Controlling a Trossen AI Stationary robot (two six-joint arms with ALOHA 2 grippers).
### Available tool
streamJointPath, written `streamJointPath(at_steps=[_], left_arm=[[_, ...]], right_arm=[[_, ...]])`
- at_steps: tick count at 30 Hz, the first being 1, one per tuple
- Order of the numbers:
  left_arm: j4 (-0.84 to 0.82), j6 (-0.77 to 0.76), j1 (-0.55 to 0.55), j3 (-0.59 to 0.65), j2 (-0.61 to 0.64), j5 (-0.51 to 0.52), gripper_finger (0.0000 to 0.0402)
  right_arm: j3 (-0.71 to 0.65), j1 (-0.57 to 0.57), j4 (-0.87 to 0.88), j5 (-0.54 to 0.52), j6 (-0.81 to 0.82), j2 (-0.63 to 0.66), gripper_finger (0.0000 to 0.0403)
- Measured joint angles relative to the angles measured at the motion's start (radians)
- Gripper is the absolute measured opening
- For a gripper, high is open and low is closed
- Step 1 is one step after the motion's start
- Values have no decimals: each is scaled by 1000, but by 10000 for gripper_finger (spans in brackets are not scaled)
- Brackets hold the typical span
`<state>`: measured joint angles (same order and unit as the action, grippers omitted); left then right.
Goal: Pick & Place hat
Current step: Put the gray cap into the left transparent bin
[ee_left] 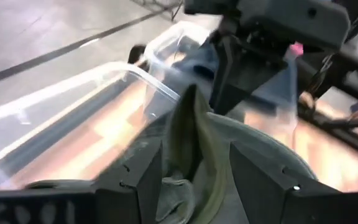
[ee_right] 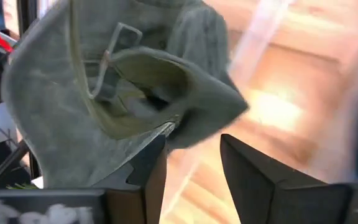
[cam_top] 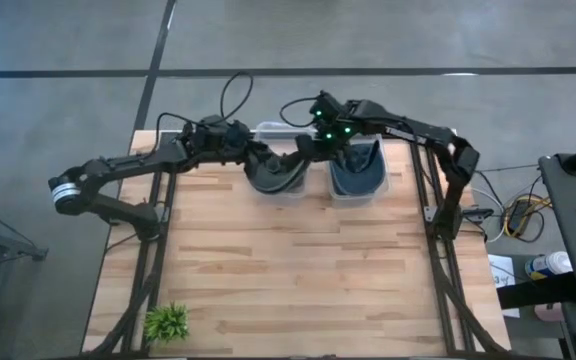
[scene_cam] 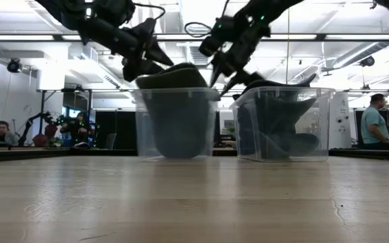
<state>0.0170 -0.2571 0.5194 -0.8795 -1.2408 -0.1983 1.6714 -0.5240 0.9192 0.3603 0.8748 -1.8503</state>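
Note:
An olive-green hat (cam_top: 273, 175) sits crown-down in the left clear bin (scene_cam: 144, 128) at the table's far edge, and its brim (scene_cam: 174, 75) rises above the rim. My left gripper (cam_top: 251, 155) stands at the hat's left side, part open at the brim. My right gripper (cam_top: 304, 150) is open and hovers at the hat's right side, above the gap between the two bins. In the right wrist view the hat (ee_right: 104, 81) fills the space just beyond one finger (ee_right: 148, 174). In the low view the right gripper's (scene_cam: 225, 67) fingers are spread beside the brim. My left gripper has a raised fold of the hat's brim (ee_left: 191, 134) between its two parted fingers (ee_left: 138, 180), coming level from the table's left side. The crown hangs down inside the left bin. My right gripper is open at the brim's edge (ee_right: 166, 127); I cannot tell whether a finger touches it.
The right clear bin (scene_cam: 319, 121) beside it holds dark blue hats (cam_top: 356, 170). A small green plant (cam_top: 166, 322) stands at the near left corner. The wooden table (cam_top: 298, 270) stretches toward the near edge. People (scene_cam: 372, 125) are in the room behind.

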Motion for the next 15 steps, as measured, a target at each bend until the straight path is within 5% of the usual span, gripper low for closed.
streamJointPath(at_steps=[15], left_arm=[[-140,11,-5,1,-20,16,181]], right_arm=[[190,10,-81,-44,-80,-116,114]])
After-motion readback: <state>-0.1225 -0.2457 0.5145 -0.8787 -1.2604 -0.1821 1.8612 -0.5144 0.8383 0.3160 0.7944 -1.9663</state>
